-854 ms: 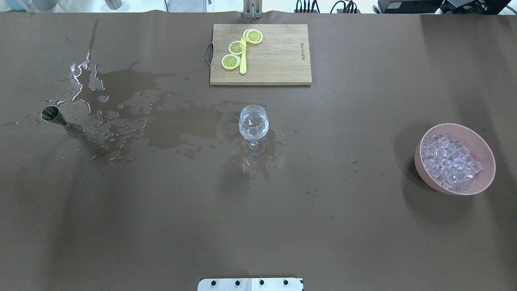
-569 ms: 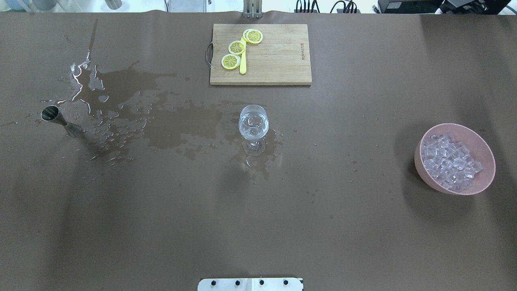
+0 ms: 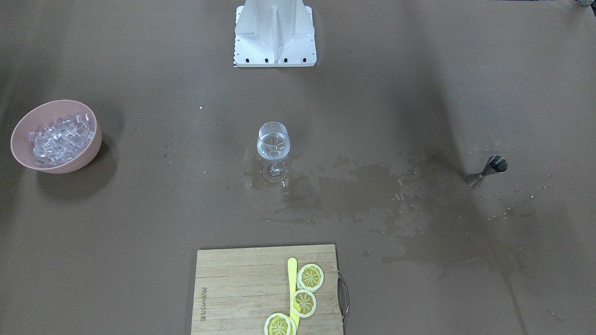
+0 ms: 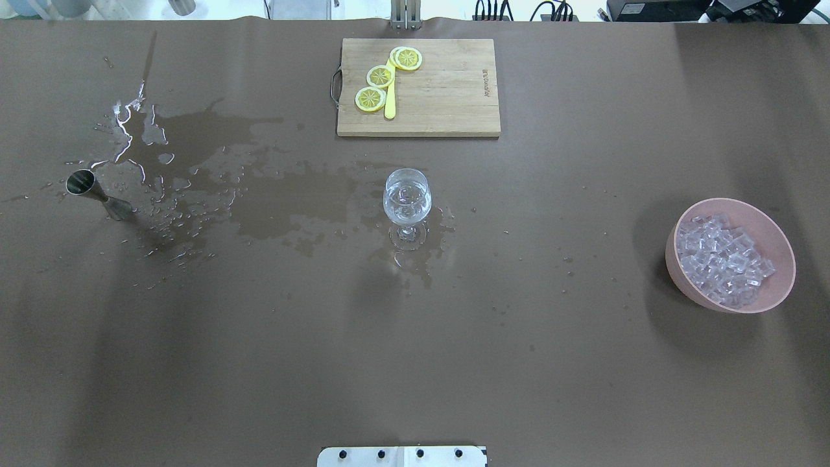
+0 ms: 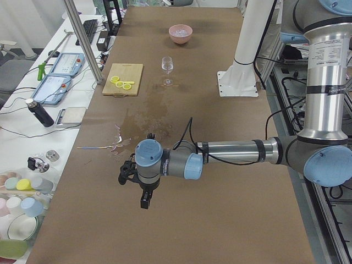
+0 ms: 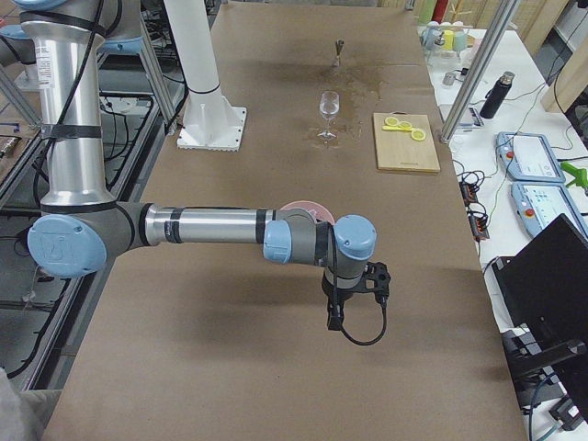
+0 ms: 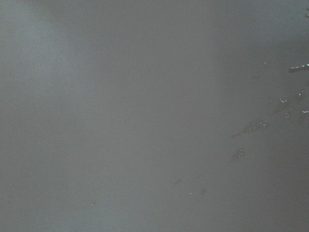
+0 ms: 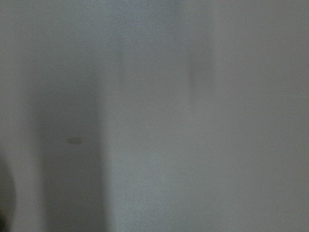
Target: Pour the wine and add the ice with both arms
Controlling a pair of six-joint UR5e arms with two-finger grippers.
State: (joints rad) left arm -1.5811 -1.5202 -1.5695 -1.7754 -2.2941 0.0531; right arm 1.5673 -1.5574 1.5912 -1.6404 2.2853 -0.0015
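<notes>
A wine glass (image 4: 407, 194) (image 3: 273, 142) stands upright mid-table and holds clear wine; more wine lies spilled as dark wet patches (image 4: 207, 136) to its left. The ice (image 4: 720, 259) fills a pink bowl (image 4: 778, 240) (image 3: 88, 149) at the right. Both arms show only in the side views. The left arm (image 5: 231, 154) holds my left gripper (image 5: 127, 175) over bare table near the spill. The right arm (image 6: 211, 225) holds my right gripper (image 6: 375, 281) beyond the bowl. I cannot tell whether either gripper is open or shut.
A steel jigger (image 4: 91, 188) (image 3: 489, 170) stands at the far left among the puddles. A wooden cutting board (image 4: 447, 97) with lemon slices (image 4: 380, 76) and a yellow knife lies at the back. The white pedestal base (image 3: 274, 37) sits at the robot's edge.
</notes>
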